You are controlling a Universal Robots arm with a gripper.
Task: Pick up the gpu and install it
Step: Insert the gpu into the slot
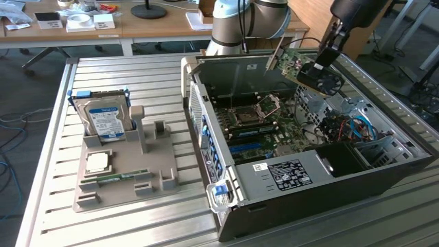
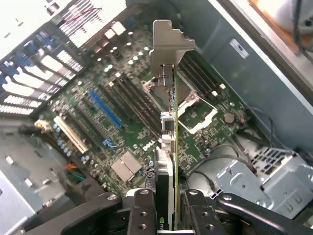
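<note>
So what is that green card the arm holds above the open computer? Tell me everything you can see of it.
The card is a thin green circuit board with a round black fan on one face and a silver metal bracket at one end. It hangs tilted in the air above the open computer case, over the main board and clear of it. The gripper is clamped on it, a finger on each face; nothing else touches it.

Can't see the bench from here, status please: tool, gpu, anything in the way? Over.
Tool shut on gpu, held above open case, over motherboard, not yet seated. Nothing seen between it and the board.
</note>
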